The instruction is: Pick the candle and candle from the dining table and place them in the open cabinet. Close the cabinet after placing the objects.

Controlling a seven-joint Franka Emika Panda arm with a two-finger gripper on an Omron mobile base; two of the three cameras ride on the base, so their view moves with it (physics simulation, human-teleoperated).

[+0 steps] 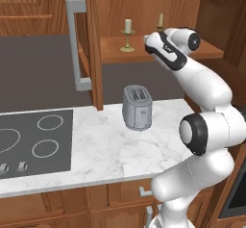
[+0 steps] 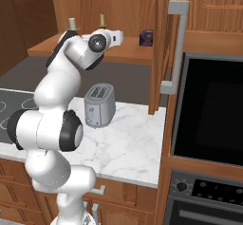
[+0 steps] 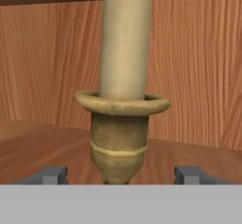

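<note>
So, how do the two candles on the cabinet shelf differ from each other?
The left candle stands free, apart from the gripper, whose open jaws flank the right candle. The left candle stands nearer the shelf's front edge; the right one sits deeper. Both stand upright in brass holders.

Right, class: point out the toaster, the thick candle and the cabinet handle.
toaster point(image 1: 137, 109), left base view, front face.
thick candle point(image 1: 128, 26), left base view, wax shaft.
cabinet handle point(image 1: 73, 44), left base view, vertical bar.
</note>
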